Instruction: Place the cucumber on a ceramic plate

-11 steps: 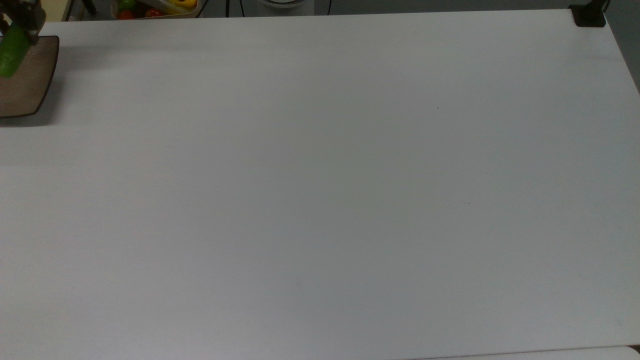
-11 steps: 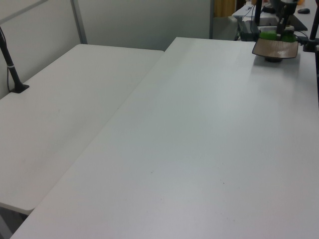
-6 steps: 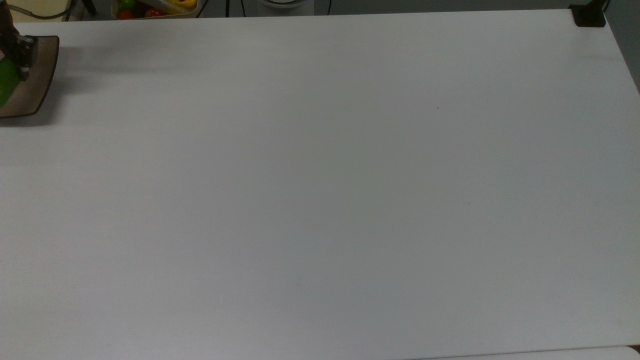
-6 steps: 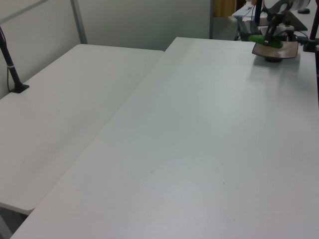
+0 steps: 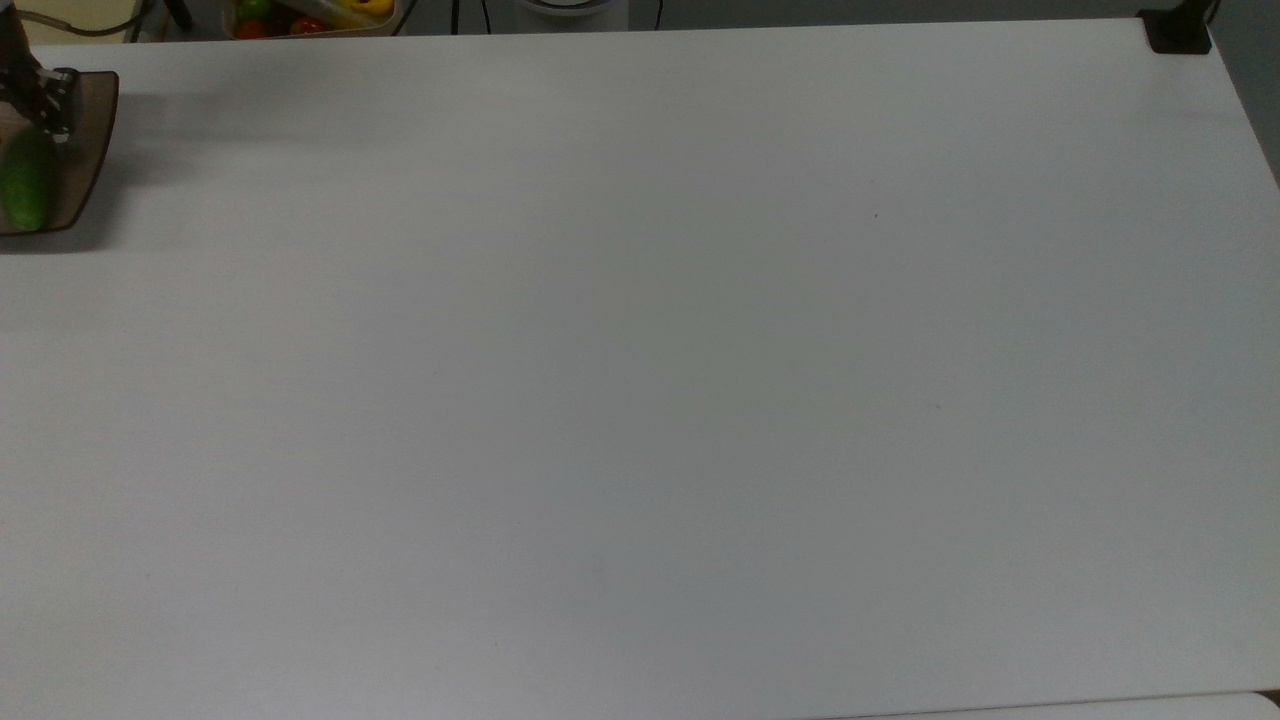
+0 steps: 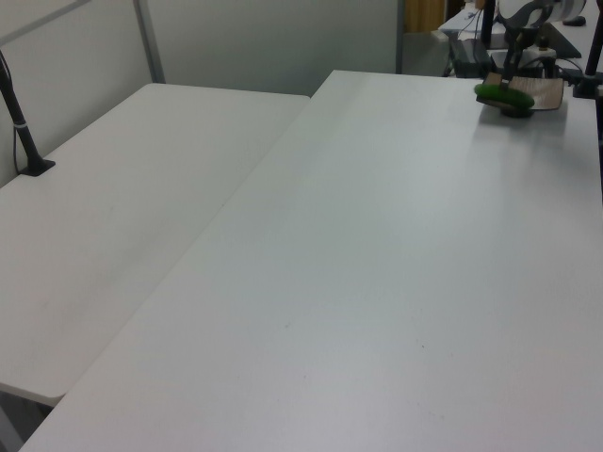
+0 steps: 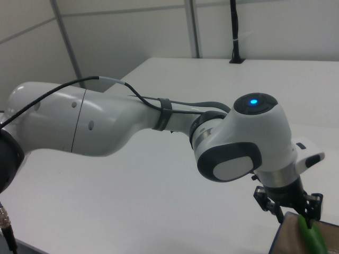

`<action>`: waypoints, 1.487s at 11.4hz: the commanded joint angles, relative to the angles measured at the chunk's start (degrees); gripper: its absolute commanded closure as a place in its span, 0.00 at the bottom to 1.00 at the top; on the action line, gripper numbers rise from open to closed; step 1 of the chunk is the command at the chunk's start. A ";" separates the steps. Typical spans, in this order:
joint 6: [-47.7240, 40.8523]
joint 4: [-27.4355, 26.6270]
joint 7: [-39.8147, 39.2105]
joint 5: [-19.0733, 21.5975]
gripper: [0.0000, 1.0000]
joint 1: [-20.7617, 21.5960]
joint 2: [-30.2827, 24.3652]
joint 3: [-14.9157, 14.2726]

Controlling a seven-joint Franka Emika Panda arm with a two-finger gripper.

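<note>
Cucumber (image 5: 24, 192) flat on plate (image 5: 82, 150), long axis near-vertical

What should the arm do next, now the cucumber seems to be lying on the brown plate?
Probably lift straight up and away. The cucumber lies on the ceramic plate, close to its near edge in the top view, with the gripper just above its far end, so a sideways move might nudge it off.

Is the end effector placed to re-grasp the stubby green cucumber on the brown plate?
Probably yes: the end effector hangs just above the stubby green cucumber lying on the brown squarish plate, nothing between them.
</note>
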 commanded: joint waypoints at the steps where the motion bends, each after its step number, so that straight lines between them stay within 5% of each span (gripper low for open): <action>1: 0.17 -1.08 -1.71 1.06 0.00 -0.17 -1.02 0.52; 4: -4.91 -0.29 0.39 1.33 0.00 -0.25 -2.24 0.52; 7: -11.69 -0.20 12.92 1.33 0.00 0.45 -6.28 0.78; 11: -13.44 -0.20 24.18 -0.87 0.00 0.18 -13.04 8.94; 14: -25.02 -0.20 33.85 -6.12 0.00 1.58 -21.03 15.09; 17: -34.87 -0.11 37.74 -7.28 0.00 5.26 -28.50 17.31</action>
